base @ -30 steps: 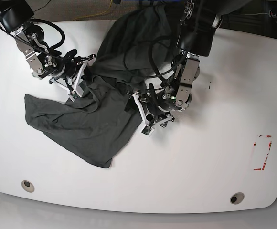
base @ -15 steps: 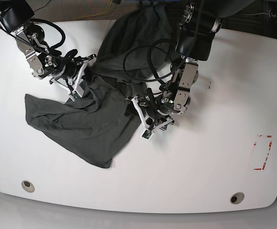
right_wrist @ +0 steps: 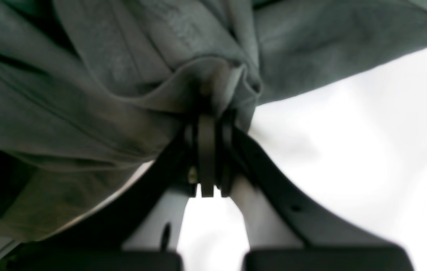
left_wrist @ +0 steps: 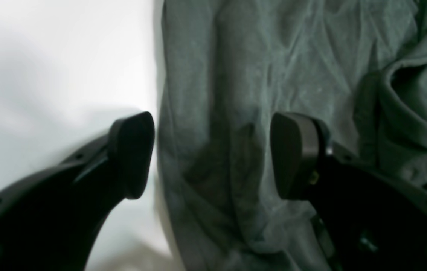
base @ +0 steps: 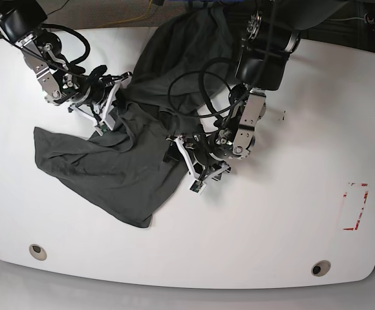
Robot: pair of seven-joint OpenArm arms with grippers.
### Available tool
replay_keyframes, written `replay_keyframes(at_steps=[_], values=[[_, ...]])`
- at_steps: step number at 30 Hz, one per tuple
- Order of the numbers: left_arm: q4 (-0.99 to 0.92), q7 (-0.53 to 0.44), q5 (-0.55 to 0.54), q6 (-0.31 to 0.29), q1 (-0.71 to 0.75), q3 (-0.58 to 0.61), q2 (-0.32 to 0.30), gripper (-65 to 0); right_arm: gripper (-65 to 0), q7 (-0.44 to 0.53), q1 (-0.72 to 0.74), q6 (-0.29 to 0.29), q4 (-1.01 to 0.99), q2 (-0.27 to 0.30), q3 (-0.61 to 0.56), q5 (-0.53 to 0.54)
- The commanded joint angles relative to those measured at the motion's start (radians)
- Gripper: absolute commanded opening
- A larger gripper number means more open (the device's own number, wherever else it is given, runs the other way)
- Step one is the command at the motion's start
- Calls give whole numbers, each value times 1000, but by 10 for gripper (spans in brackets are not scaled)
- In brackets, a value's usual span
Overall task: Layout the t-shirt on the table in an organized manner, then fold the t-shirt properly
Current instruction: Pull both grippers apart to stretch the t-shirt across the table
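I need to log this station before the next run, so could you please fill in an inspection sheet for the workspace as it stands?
Surface: white glossy table, red tape rectangle mark near its right edge, two round grommets along the front.
Job's things: dark grey t-shirt crumpled, not laid flat, its far part draped past the table's back edge.
Clutter: nothing seen.
Grippers: left claw open, its jaws either side of the shirt's edge; right claw shut on a bunched fold of the t-shirt.
Cables: black cable loops lie over the shirt beside the left arm.
Surroundings: dark floor and a yellow cable behind the table.
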Motion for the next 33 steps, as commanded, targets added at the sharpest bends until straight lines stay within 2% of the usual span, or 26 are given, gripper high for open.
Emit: replay_keyframes(at_steps=[1, 9, 14, 16, 20, 28, 33], values=[[-6, 66, 9, 7, -1, 4, 3, -231, -650, -48, -8, 3, 1, 3, -6, -3], [-2, 66, 9, 7, 2, 55, 3, -384, -650, -48, -6, 3, 1, -13, -6, -3], [-7, 66, 14, 7, 2, 55, 1, -592, -650, -48, -8, 3, 1, -14, -6, -5], [-6, 66, 12, 7, 2, 53, 1, -638, -650, -48, -8, 3, 1, -16, -6, -5], [1, 66, 9, 7, 2, 45, 1, -624, -650, -48, -8, 3, 1, -16, -6, -5], [2, 68, 8, 7, 0, -44, -2, -624, -650, -48, -9, 3, 1, -14, -6, -5], [13, 68, 9, 7, -1, -99, -52, -624, -650, -48, -9, 3, 1, -8, -4, -5]])
